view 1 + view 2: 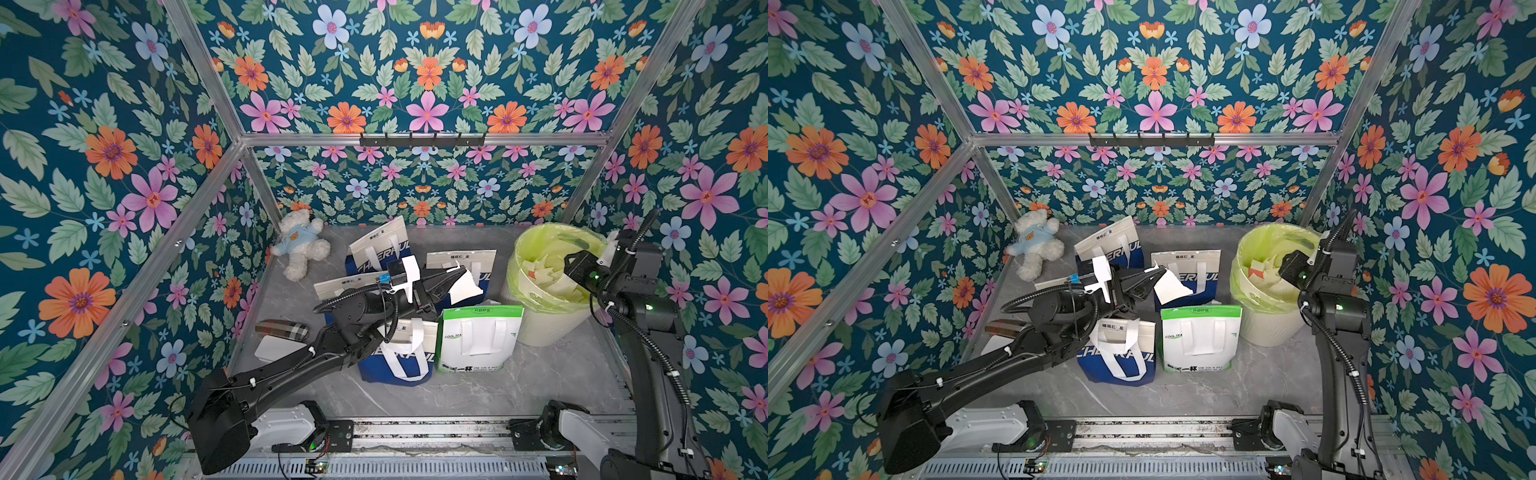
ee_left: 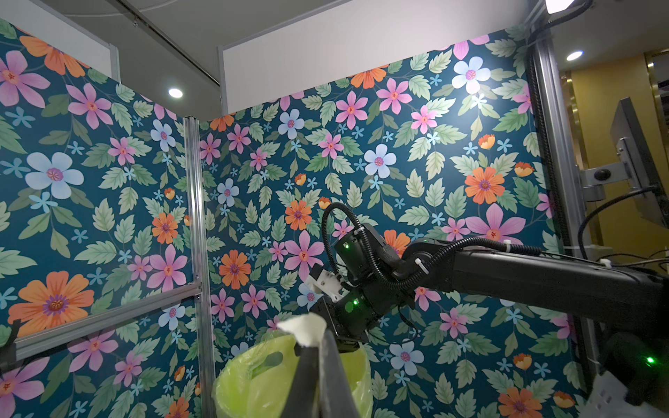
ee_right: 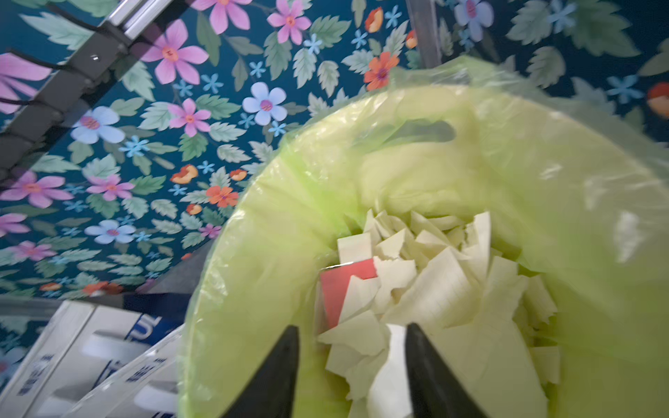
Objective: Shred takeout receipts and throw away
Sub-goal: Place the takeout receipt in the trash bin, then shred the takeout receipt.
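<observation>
White plush bear (image 1: 301,245) lies in the desk's (image 1: 457,395) far left corner, with the takeout bags (image 1: 478,336) standing beside it. Above the bags, the left tool (image 1: 459,272) is clamped tight on a torn white receipt piece (image 1: 466,288). Further right, the right tool (image 3: 353,329) hangs over the green-lined bin (image 1: 548,328) with its jaws spread wide, above a heap of torn receipt scraps (image 3: 434,286) inside.

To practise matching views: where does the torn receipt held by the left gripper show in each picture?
Both top views: receipt mid-scene, left of the bin.
Left wrist: white wad before the bin.
Right wrist: not in it.
Shared landmark: the bin, in all four.
</observation>
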`<state>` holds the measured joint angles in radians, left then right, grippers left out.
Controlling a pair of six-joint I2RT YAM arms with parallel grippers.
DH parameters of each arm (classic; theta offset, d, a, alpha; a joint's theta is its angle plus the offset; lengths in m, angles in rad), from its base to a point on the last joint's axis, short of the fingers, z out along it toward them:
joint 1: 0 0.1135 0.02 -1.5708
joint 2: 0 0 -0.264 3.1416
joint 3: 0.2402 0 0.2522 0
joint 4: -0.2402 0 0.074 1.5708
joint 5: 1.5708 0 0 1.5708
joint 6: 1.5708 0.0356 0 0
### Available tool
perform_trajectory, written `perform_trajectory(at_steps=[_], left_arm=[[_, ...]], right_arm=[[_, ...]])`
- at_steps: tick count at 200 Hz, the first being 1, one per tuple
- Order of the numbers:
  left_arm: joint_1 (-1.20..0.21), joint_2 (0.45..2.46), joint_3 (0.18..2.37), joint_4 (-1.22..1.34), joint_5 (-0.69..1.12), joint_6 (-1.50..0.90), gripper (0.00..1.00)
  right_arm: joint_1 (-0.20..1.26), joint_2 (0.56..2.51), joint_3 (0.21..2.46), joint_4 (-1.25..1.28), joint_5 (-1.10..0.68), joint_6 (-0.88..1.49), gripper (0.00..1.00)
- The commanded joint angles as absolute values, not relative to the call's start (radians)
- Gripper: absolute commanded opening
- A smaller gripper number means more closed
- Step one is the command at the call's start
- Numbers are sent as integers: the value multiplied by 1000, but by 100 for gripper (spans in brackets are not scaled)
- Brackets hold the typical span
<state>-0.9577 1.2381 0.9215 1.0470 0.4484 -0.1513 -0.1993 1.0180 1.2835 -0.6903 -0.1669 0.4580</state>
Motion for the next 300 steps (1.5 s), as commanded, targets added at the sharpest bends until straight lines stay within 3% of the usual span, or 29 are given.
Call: perform_trajectory(at_steps=[1,44,70,86,99,112,161,194,245,271,280,300], left_arm=[[-957,1261,937,1137,456,-199,0],[-960,1309,954,1191,428,-259,0],[-961,1353,972,1244,413,-327,0],[-963,1393,984,1313,413,-390,0],[-965,1425,992,1372,413,-444,0],[-966,1457,999,1419,405,-491,0],[-987,1507,1026,1453,390,-538,0],[-992,1500,1019,1440,371,-537,0],[-999,1493,1023,1424,356,-516,0],[-1000,1499,1025,1424,353,-511,0],[-1001,1501,1025,1422,349,-511,0],[-1000,1502,1024,1409,346,-510,0]], right_arm=[[-200,1003,1296,-667,-310,445,74],[-199,858,1249,-516,-413,425,73],[-200,775,1151,-252,-790,505,67],[-199,782,1063,70,-1064,732,68],[-198,792,977,376,-1150,943,68],[-190,801,942,500,-1185,1025,69],[54,805,1025,134,-1168,695,68],[106,796,1004,64,-1147,642,58],[132,778,977,21,-1140,617,34],[147,775,969,30,-1132,632,13],[154,775,967,32,-1120,639,0],[161,769,958,42,-1085,665,0]])
